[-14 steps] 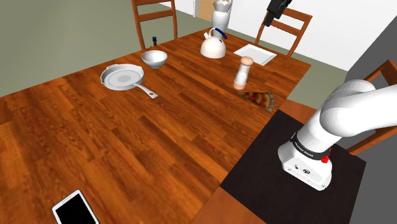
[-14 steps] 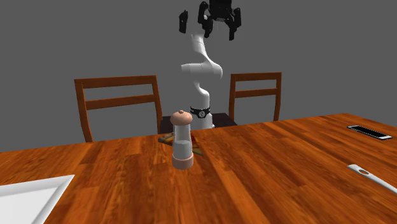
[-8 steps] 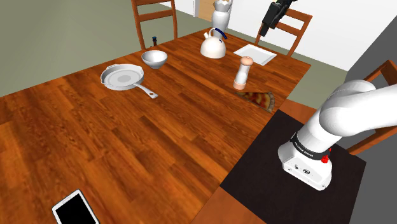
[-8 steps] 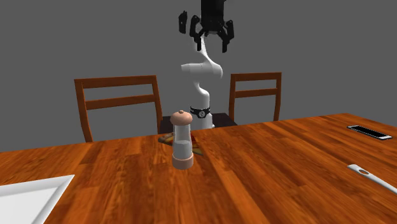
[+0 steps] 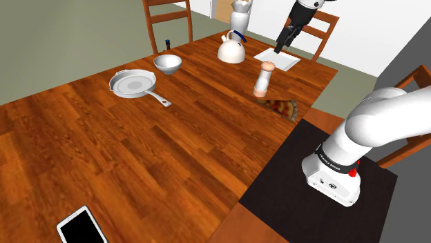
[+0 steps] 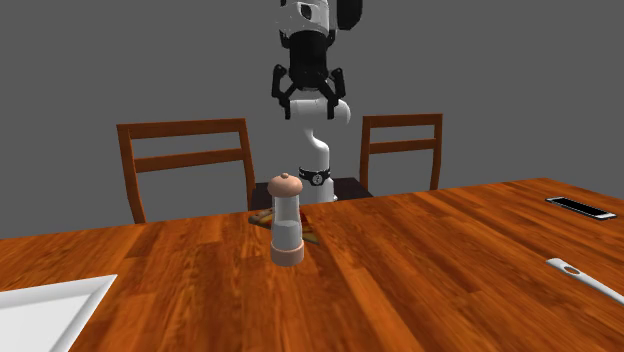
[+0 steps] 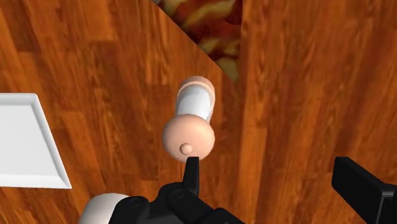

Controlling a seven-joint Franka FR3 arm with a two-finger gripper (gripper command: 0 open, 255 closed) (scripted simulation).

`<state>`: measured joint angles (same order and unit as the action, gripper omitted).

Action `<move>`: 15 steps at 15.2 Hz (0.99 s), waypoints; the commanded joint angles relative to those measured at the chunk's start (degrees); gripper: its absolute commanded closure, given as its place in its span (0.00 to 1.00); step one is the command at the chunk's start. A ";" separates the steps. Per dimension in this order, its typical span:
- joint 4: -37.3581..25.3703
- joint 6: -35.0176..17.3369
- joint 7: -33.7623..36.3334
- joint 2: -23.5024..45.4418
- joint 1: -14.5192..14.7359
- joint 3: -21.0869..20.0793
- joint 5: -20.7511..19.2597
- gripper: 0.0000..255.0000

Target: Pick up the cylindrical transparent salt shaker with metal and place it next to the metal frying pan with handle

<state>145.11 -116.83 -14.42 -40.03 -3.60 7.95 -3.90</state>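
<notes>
While the tool (image 6: 310, 110) hangs high above the table (image 5: 103, 159), its two black fingers stand well apart and clasp nothing. Seen from the wrist, the tool (image 7: 277, 181) looks almost straight down on the salt shaker (image 7: 194, 114), whose rounded pinkish cap shows just past one finger, clear of it. The salt shaker (image 5: 262, 79) stands upright on the wood; it has a clear body between a pinkish cap and base (image 6: 286, 225). A white plate (image 5: 277, 59) lies just beyond it towards the shoulder view's top, and a pizza slice (image 5: 280, 107) lies near it on the stand's side. The frying pan (image 5: 133, 84) sits well apart, towards the shoulder view's left, with a white bowl (image 5: 168, 63) near it and a kettle (image 5: 232, 48) further right.
</notes>
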 commanded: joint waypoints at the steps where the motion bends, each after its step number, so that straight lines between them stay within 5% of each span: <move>1: 1.60 -4.38 -1.24 2.26 -0.52 1.76 -0.27 0.00; 7: 3.69 -16.91 -5.75 11.70 -1.12 7.44 0.33 0.00; 15: 5.62 -24.46 -7.02 17.30 -0.19 8.87 1.54 0.00</move>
<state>150.42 -140.18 -21.28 -23.51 -3.95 16.66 -2.56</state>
